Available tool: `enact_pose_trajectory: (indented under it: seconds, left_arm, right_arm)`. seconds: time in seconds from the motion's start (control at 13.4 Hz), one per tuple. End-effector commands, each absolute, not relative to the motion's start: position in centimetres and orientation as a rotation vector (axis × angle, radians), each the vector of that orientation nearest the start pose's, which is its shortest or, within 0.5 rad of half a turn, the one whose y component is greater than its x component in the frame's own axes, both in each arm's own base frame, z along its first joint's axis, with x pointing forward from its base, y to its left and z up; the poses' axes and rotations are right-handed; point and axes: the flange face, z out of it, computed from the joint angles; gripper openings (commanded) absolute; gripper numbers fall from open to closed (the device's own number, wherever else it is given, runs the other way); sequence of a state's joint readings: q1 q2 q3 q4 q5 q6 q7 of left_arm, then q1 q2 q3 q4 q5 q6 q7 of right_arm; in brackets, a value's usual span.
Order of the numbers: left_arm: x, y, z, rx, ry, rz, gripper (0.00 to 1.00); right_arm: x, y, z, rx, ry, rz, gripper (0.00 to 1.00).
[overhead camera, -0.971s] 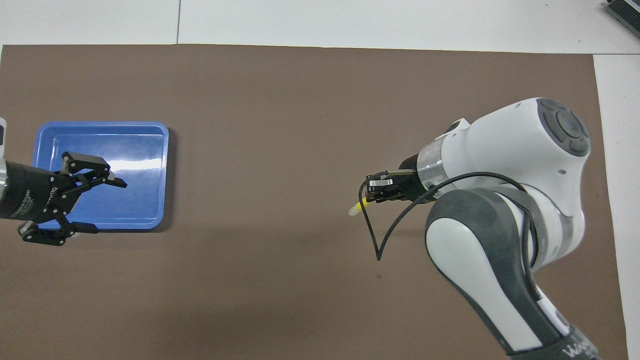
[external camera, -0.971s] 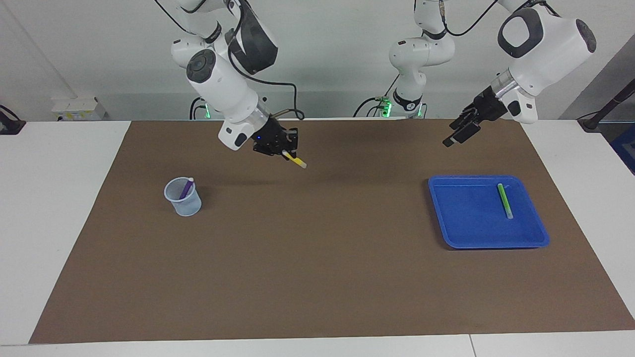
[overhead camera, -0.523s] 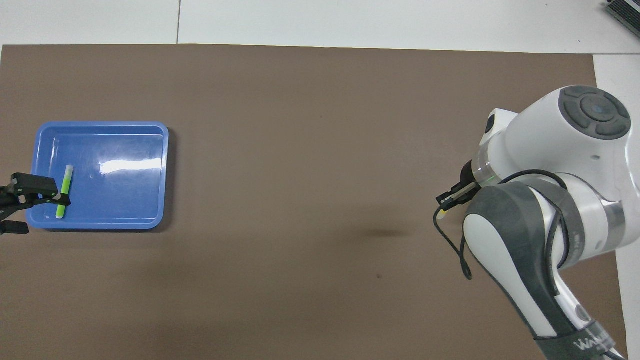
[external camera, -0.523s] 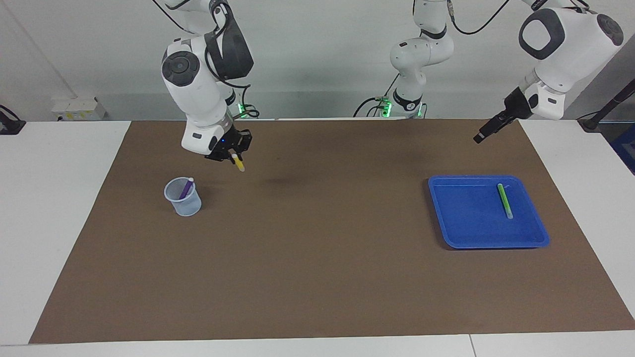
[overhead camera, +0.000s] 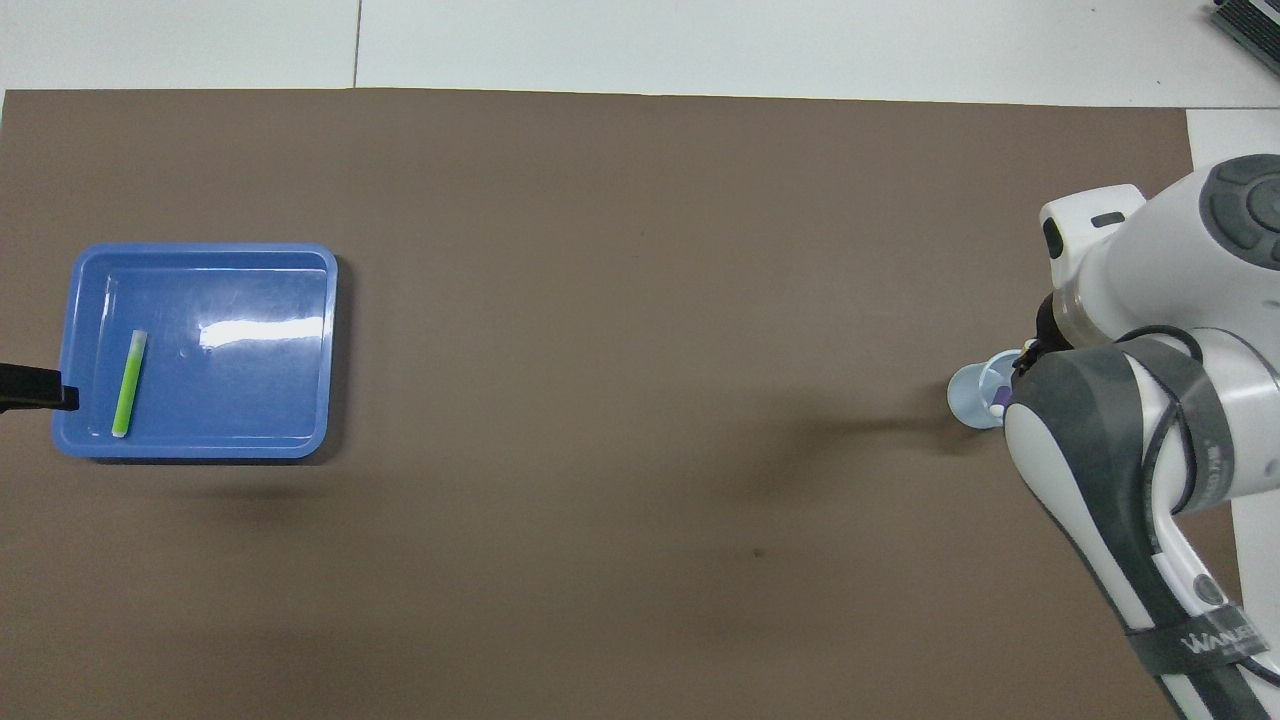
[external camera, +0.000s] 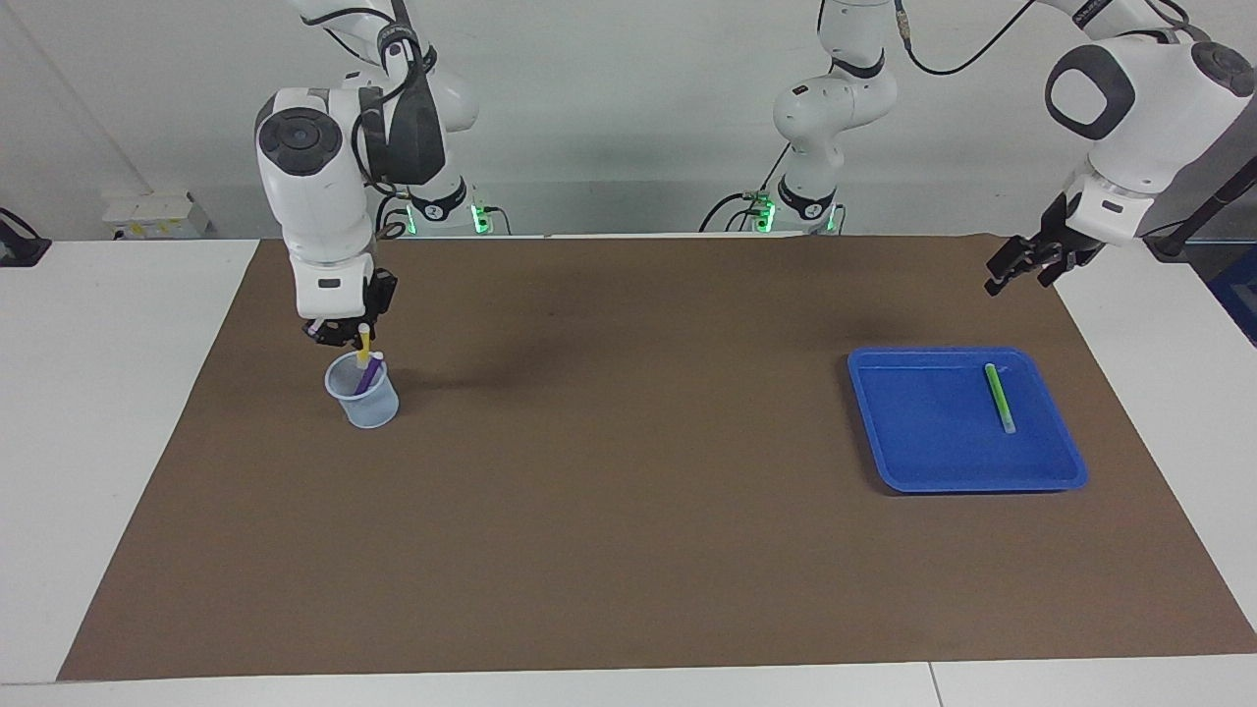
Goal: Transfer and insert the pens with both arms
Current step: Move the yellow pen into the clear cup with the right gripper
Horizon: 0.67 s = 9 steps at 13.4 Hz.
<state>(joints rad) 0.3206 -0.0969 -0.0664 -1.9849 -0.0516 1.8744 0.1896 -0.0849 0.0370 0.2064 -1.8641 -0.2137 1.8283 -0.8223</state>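
My right gripper (external camera: 346, 335) is shut on the yellow pen (external camera: 363, 345) and holds it upright, its lower end at the rim of a small translucent cup (external camera: 362, 397). The purple pen (external camera: 369, 372) leans inside that cup. In the overhead view the right arm covers a small part of the cup (overhead camera: 973, 393) and hides the yellow pen. The green pen (external camera: 1000, 397) lies in the blue tray (external camera: 967, 483) toward the left arm's end; it also shows in the overhead view (overhead camera: 128, 383). My left gripper (external camera: 1017, 279) is open and empty, up in the air over the mat's corner beside the tray.
A brown mat (external camera: 628, 511) covers the table's middle, with white table (external camera: 108, 442) around it. The tray (overhead camera: 200, 450) and the cup stand at either end of the mat. Only one dark left finger (overhead camera: 35, 386) shows at the overhead view's edge.
My right gripper has swung from the mat's middle to over the cup with the yellow pen, turning it upright. My left gripper has drawn back from over the tray toward the mat's corner.
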Motion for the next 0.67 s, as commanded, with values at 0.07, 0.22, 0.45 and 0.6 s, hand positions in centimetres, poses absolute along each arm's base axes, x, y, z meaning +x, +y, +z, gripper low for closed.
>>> enact_pose_trajectory:
  seconds: [0.07, 0.22, 0.45, 0.6]
  left_arm:
    - [53.5, 15.0, 46.5, -3.156, -0.017, -0.039, 1.0]
    - [54.6, 15.5, 44.3, -3.154, 0.002, -0.064, 1.0]
    - [55.9, 16.0, 41.3, -3.142, 0.03, -0.079, 1.0]
    - [56.8, 16.3, 39.2, -3.14, 0.057, -0.099, 1.0]
  right_arm:
    - [56.2, 3.7, 47.2, -2.844, -1.709, 0.17, 0.0]
    - [55.6, 3.2, 46.2, -2.844, -1.698, 0.179, 0.0]
    - [55.3, 1.6, 45.1, -2.862, -1.655, 0.187, 0.13]
    - [55.1, 1.1, 44.8, -2.863, -1.607, 0.184, 0.67]
